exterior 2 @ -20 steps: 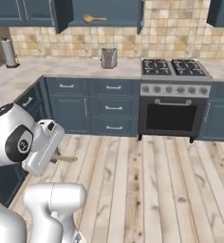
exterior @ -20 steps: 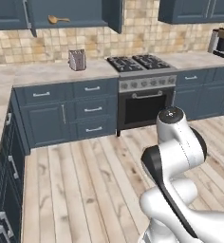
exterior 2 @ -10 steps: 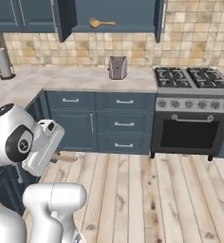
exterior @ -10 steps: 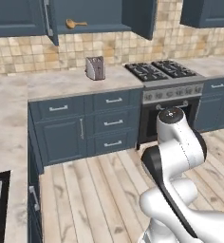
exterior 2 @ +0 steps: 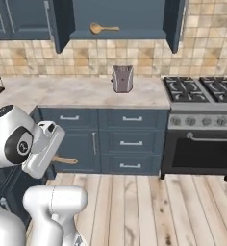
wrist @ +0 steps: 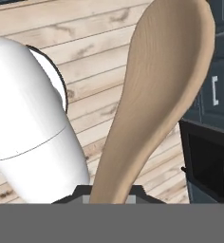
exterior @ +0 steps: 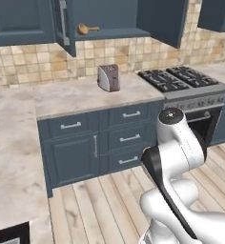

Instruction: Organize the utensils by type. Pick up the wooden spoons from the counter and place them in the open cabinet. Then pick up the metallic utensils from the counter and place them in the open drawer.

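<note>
Wooden spoon (wrist: 156, 95) handle hidden in closed gripper (wrist: 111, 192), fingertips unseen

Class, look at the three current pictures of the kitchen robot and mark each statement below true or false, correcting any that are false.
1. The gripper is shut on a wooden spoon. True.
2. The open cabinet above the counter holds no utensil. False: a second wooden spoon already lies on its shelf.
3. A toaster stands on the counter to the left of the stove in the right base view. True.
4. The held spoon hangs over the counter top. False: in the hand view it is above the wooden floor, and in the right base view its end pokes out in front of the lower cabinets.
5. The oven door is wide open. False: it is closed.
</note>
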Tool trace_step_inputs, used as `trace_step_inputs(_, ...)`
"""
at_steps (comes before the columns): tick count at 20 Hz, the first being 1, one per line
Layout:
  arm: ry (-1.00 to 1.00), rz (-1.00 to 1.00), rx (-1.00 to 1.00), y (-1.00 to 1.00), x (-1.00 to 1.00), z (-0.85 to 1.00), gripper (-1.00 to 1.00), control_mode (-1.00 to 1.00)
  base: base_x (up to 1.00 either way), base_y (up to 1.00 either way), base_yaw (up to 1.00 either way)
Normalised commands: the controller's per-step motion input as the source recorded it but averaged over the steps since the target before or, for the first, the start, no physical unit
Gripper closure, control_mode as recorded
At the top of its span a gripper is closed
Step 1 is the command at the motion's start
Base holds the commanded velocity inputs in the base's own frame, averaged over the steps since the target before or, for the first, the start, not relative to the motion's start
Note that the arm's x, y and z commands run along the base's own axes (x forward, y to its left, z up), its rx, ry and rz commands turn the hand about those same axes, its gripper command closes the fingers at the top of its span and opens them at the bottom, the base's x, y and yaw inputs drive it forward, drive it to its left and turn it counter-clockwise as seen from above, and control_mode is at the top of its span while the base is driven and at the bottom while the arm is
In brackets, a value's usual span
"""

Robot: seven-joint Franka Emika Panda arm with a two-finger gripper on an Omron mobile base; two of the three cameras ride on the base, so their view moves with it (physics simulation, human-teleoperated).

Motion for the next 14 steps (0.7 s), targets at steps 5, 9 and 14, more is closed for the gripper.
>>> trace_step_inputs(5,0.0,0.0,0.0,0.0,0.0,0.0,1.0,1.0,0.8,0.2,-0.06)
trace_step_inputs(9,0.0,0.0,0.0,0.0,0.0,0.0,1.0,1.0,0.83,-0.03,0.0)
trace_step_inputs(14,0.0,0.0,0.0,0.0,0.0,0.0,1.0,1.0,0.74,-0.2,0.0)
